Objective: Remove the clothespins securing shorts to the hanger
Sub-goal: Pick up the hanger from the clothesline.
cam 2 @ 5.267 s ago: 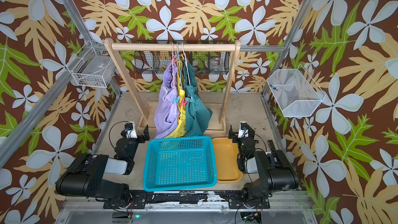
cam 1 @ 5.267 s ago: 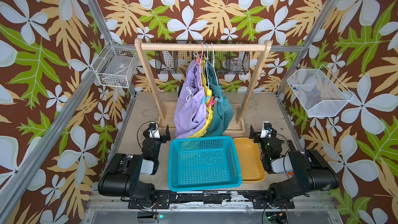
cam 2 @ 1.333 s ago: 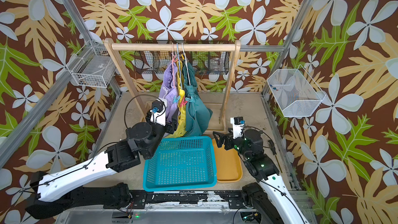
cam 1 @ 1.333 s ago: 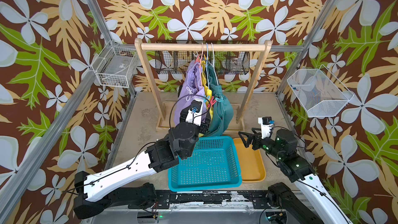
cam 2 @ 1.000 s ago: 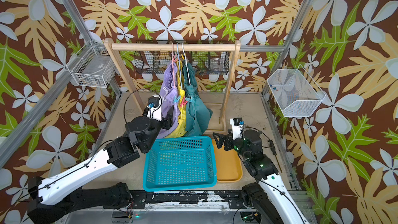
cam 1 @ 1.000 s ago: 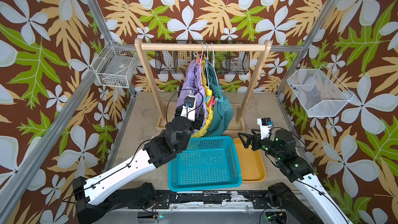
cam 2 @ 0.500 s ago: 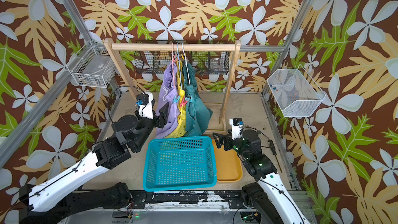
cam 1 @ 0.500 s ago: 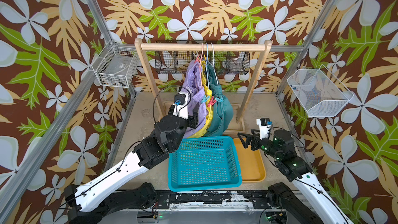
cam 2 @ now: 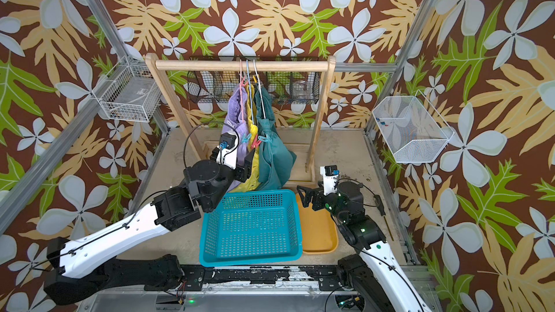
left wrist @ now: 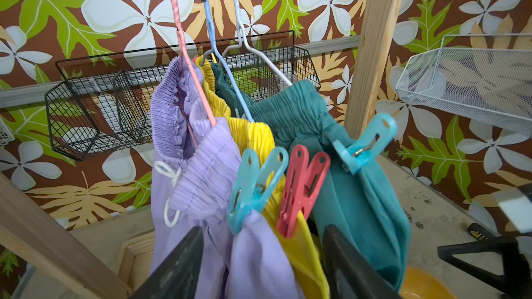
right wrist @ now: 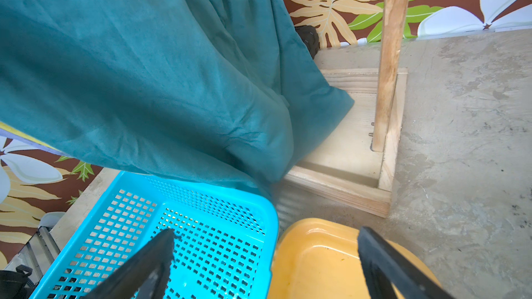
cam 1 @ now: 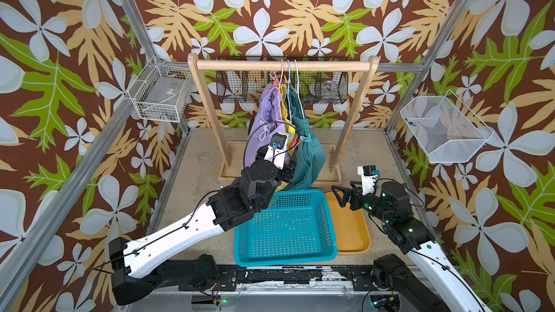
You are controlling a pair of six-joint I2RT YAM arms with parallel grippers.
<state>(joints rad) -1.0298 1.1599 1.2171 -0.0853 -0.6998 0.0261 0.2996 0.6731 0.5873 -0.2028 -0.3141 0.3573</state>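
Nothing's off yet: teal clothespin (left wrist: 256, 185) on the lilac shorts (left wrist: 201, 168), red-pink clothespin (left wrist: 302, 188) on the yellow shorts (left wrist: 256, 136), light blue clothespin (left wrist: 362, 145) on the teal shorts (left wrist: 359, 197), all on wire hangers (left wrist: 230, 81) off the wooden rail (cam 1: 282, 66). Left gripper (left wrist: 262, 266) sits just under those clothespins, jaws apart, lilac and yellow fabric between them. Right gripper (right wrist: 266, 234) hangs wide open above where the blue basket (right wrist: 201, 225) meets the yellow tray (right wrist: 316, 254).

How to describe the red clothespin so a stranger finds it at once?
On the wooden rack, the middle hanging pair is the yellow shorts. The red clothespin is clipped on them. Both neighbouring clothespins are turquoise; only this one is red.
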